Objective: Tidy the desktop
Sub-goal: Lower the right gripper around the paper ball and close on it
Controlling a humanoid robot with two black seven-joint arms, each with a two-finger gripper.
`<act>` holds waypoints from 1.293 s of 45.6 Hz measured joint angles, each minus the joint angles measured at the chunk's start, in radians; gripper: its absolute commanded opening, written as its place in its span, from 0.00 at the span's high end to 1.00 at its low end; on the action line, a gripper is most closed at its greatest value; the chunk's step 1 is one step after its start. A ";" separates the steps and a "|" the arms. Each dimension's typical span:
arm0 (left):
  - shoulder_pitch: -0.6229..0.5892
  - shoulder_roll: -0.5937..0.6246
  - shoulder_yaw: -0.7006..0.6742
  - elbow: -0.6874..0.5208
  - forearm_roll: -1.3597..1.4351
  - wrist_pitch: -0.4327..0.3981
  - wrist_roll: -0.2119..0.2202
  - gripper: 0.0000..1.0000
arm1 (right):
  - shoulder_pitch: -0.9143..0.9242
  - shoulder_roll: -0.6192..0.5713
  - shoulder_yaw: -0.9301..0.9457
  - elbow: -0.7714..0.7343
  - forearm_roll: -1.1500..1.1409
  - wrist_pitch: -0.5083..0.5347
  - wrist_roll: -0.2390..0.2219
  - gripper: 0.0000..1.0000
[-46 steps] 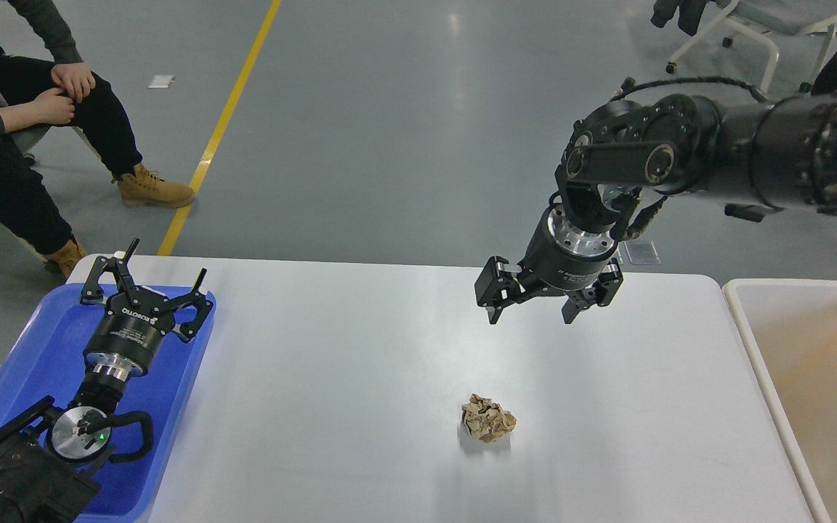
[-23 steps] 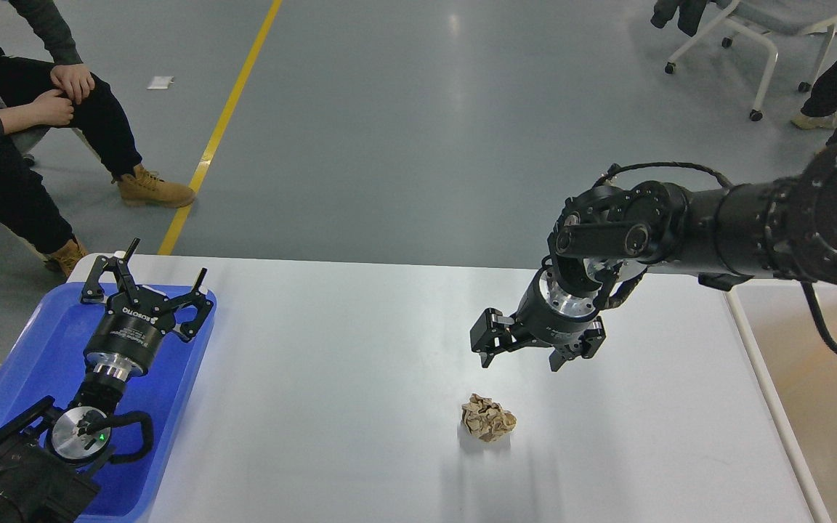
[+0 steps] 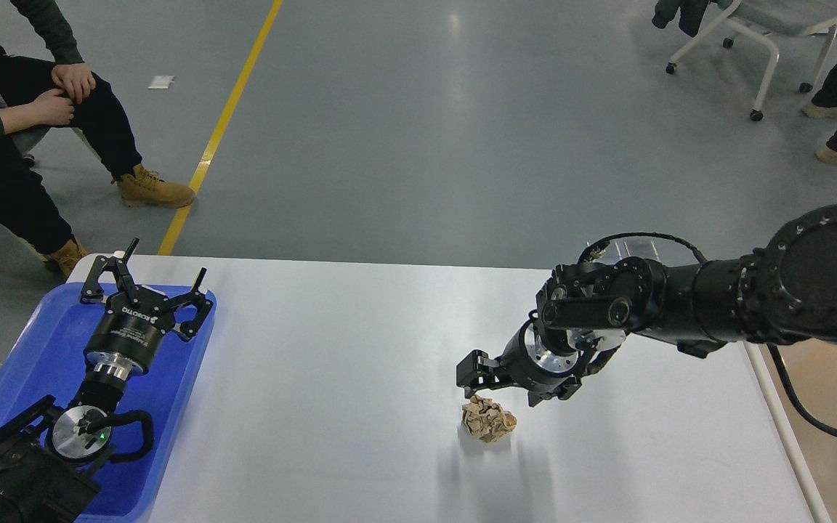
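Observation:
The white desktop (image 3: 331, 378) fills the lower view. A crumpled brown paper ball (image 3: 488, 420) lies on it, right of centre. My right gripper (image 3: 500, 391) is open, pointing down, and hangs just above and behind the ball, with one finger on each side of its top. My left gripper (image 3: 144, 285) is open and empty. It rests over the blue tray (image 3: 41, 356) at the desktop's left end.
A beige bin with a white rim (image 3: 782, 421) stands off the desktop's right edge, mostly hidden by my right arm. A seated person (image 3: 26, 116) is at the far left, and a chair (image 3: 753, 29) and feet are at the far right.
My right arm has come down and slightly left, from high above the desktop to just over the paper ball. The gripper stayed open. The left arm has not moved.

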 measured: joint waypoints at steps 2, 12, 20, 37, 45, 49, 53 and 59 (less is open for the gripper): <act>0.000 0.000 0.000 0.000 0.000 0.000 0.000 0.01 | -0.015 0.000 0.005 -0.003 -0.010 -0.014 0.000 0.00; 0.001 0.000 -0.001 0.000 0.000 0.000 0.000 0.01 | -0.092 0.000 0.029 -0.015 -0.055 -0.094 0.001 0.00; 0.001 0.000 -0.001 0.000 0.000 0.000 0.000 0.01 | -0.133 0.000 0.045 -0.026 -0.078 -0.140 0.001 0.00; 0.001 0.000 -0.001 0.000 0.000 0.000 0.000 0.01 | -0.168 0.000 0.066 -0.032 -0.093 -0.191 0.001 0.00; 0.001 0.000 -0.001 0.000 0.000 0.000 0.000 0.01 | -0.174 0.000 0.069 -0.033 -0.095 -0.205 0.001 0.01; 0.001 0.000 -0.001 0.000 0.000 0.000 0.000 0.01 | -0.176 0.000 0.069 -0.034 -0.096 -0.210 0.001 0.02; 0.001 0.000 -0.001 0.000 0.000 0.000 0.000 0.01 | -0.178 0.000 0.070 -0.034 -0.096 -0.214 0.001 0.02; 0.001 0.000 -0.001 0.000 0.000 0.000 0.000 0.01 | -0.180 0.000 0.070 -0.034 -0.097 -0.220 0.001 0.04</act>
